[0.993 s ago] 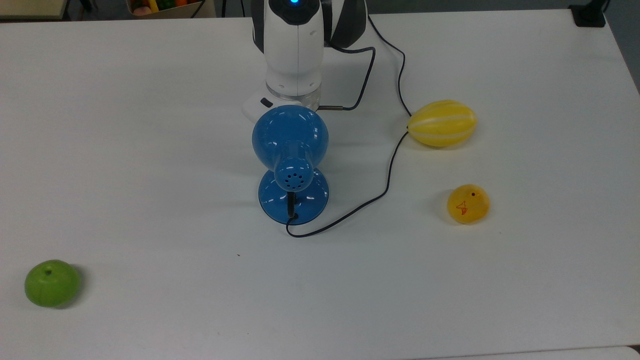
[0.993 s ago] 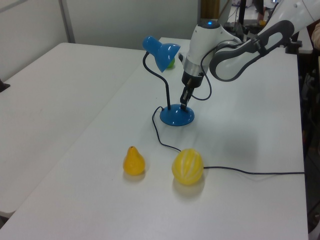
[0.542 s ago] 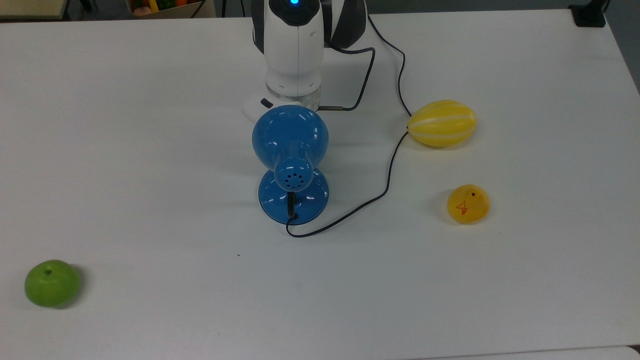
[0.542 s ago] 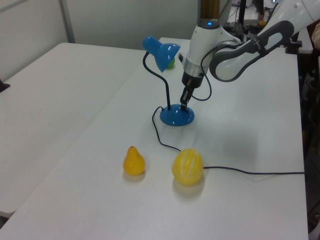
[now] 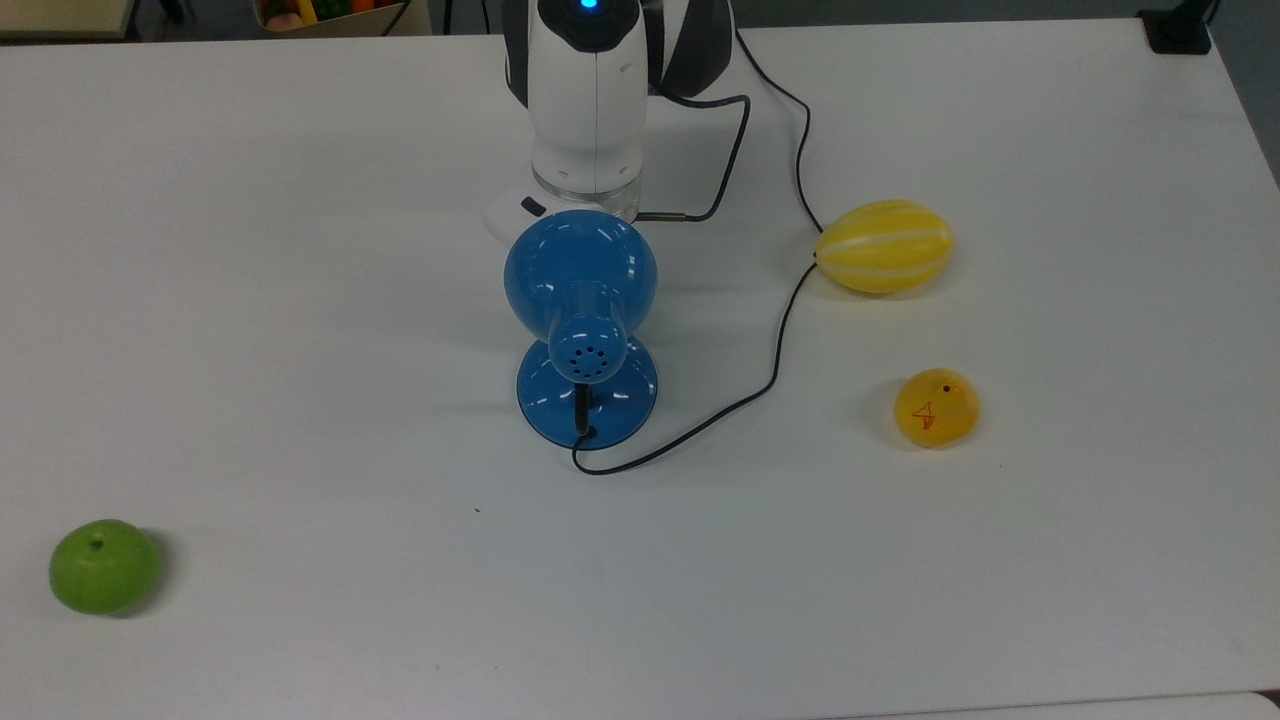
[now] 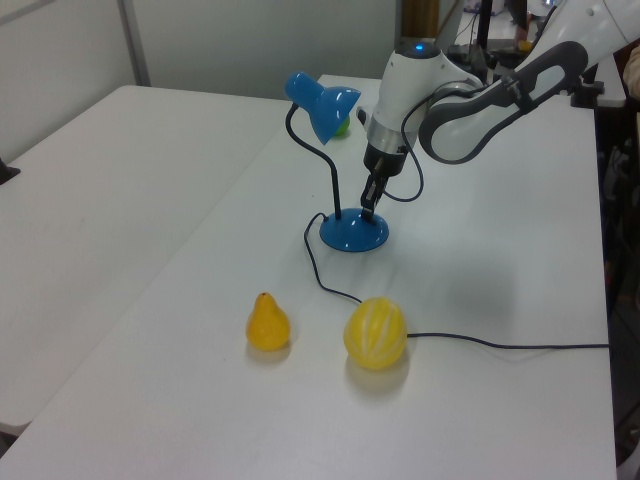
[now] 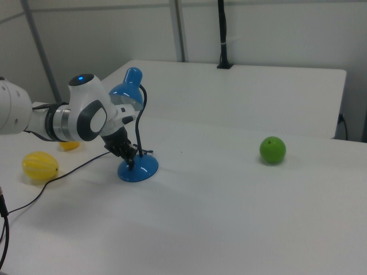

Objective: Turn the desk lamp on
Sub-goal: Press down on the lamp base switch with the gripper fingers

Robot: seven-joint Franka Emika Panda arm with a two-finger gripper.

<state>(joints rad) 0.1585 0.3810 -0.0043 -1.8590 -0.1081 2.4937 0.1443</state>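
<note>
The desk lamp (image 5: 580, 265) stands mid-table, its glossy blue dome shade over a round blue base (image 5: 555, 410), with a black neck and a thin black cord (image 5: 775, 340) trailing to the top view's right. It shows no light. In the left view my gripper (image 6: 368, 208) points down with its tips on the lamp's base (image 6: 350, 237), just beside the neck. The right view has the gripper (image 7: 131, 159) pressed onto the base (image 7: 143, 170) under the shade (image 7: 127, 91). The fingers look shut, with nothing held. In the top view the shade hides the gripper.
A yellow striped melon (image 5: 884, 246) and a yellow pear (image 5: 936, 407) lie to the top view's right of the lamp, the cord running past the melon. A green apple (image 5: 104, 565) sits near the table's front left corner. The arm's white body (image 5: 585, 100) stands behind the lamp.
</note>
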